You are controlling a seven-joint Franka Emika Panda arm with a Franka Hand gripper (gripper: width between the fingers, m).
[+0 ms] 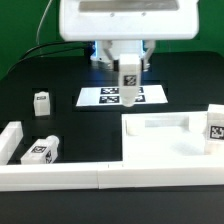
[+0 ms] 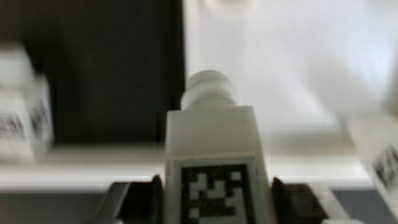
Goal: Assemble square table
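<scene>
Leg (image 1: pixel 129 86) upright in gripper (image 1: pixel 129 72), which is closed on its sides. It is held clear of the bench (image 1: pixel 55 70) over the marker board (image 1: pixel 100 97) at 12 o'clock, I judge for carrying to a corner socket. Slab (image 1: pixel 160 128) at 4 o'clock, next to the wall (image 1: pixel 60 178). Spare legs at 9 (image 1: pixel 41 102) and 8; the leg at 3 (image 1: pixel 215 125) already stands in the slab's corner.

Wrist view: peg end (image 2: pixel 210 88) points away from the gripper, presumably for insertion. Tags only; no readable writing.
</scene>
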